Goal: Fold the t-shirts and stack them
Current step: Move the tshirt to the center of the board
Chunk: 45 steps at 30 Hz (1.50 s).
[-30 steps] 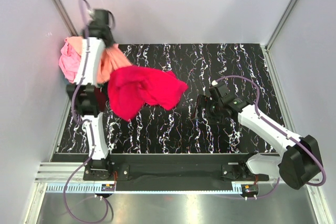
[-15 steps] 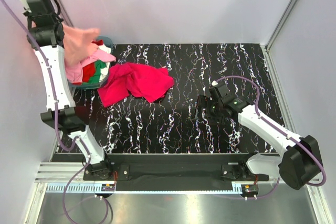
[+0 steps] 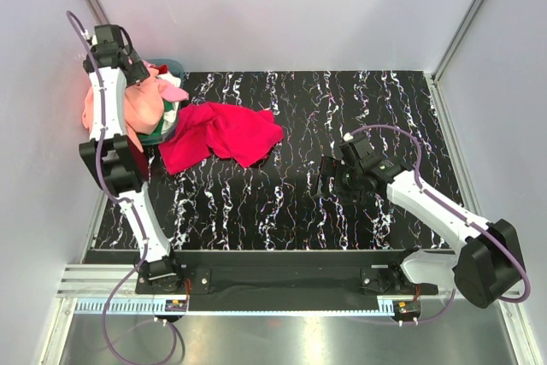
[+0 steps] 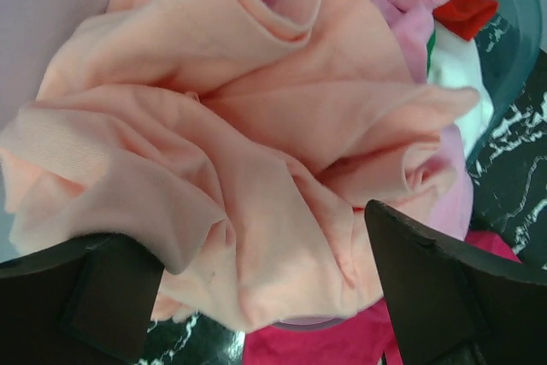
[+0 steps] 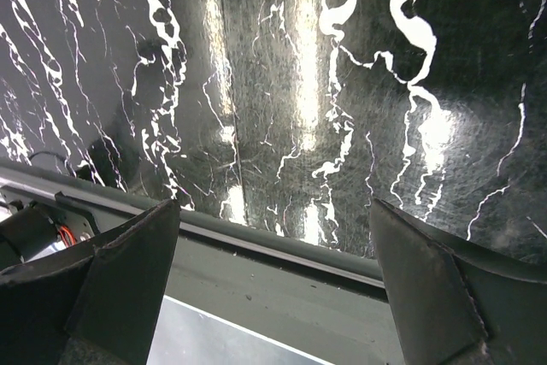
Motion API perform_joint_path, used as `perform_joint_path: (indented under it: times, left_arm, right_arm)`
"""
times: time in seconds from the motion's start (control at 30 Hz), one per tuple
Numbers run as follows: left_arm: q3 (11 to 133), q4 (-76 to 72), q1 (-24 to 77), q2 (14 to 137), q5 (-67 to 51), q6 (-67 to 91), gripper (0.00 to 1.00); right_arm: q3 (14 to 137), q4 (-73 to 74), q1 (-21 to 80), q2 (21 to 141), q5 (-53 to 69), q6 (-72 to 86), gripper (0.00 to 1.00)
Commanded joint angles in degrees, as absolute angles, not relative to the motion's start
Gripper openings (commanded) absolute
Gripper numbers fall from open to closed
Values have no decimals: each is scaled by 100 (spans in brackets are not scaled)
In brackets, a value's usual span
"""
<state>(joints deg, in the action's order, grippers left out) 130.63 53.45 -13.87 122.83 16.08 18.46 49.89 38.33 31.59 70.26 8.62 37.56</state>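
The left gripper (image 4: 252, 228), jaws wide apart, hangs over the peach shirt (image 4: 256, 126) heaped on the basket (image 4: 504, 32) at upper left, the red shirt (image 3: 222, 134) crumpled just right of it, while the right gripper (image 5: 269, 211), also spread and empty, hovers above the table (image 5: 342, 83).

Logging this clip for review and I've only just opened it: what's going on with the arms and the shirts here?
The left gripper hangs open over the teal basket at the table's far left corner, above a peach-orange t-shirt heaped there with a pink t-shirt; it grips nothing. A crimson t-shirt lies crumpled and unfolded on the table beside the basket. The right gripper hovers open and empty over the table's right side. No shirt is folded or stacked yet.
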Motion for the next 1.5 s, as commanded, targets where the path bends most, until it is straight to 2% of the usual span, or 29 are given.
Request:
perform_joint_path:
  times: [0.0,0.1,0.13,0.17,0.2,0.27,0.43,0.53,0.7,0.93,1.23,1.47]
  left_arm:
    - [13323,5446,-1441,11338,1258,1872,99]
    - [13938,6805,-1634,11523,652,2433,99]
    - [13722,6898,-1643,11409,181,2548,99]
    - [13250,6812,-1574,10938,98,2540,99]
    - [12201,6316,-1469,10620,288,2514,99]
    - [11236,5768,-1215,9857,622,2356,99]
    - [10252,6030,-1064,9441,1178,2224,99]
    - [9216,5530,-985,8791,888,2110,99]
    - [8158,5362,-792,7850,599,2127,99]
    - [6533,4922,-230,6400,-104,2241,99]
    - [5451,5027,-132,5046,272,2136,99]
    - [5432,4984,-105,4457,220,2127,99]
  right_arm:
    - [5167,3735,3225,7145,1098,3709,100]
    - [5326,3884,3243,7364,1064,3622,100]
    - [5448,3963,3261,7435,1020,3621,100]
    - [5510,3973,3252,7514,976,3630,100]
    - [5641,3938,3269,7680,1002,3639,100]
    - [5809,3789,3339,7892,1176,3665,100]
    - [7045,3700,3577,8963,1283,3568,100]
    - [7934,3665,3577,9780,1441,3551,100]
    - [9339,3621,3603,11220,1845,3673,98]
    - [10432,3788,4033,12444,1793,3788,93]
    - [11056,3480,4377,13315,1179,4412,86]
    - [12031,3893,4421,14044,318,4702,80]
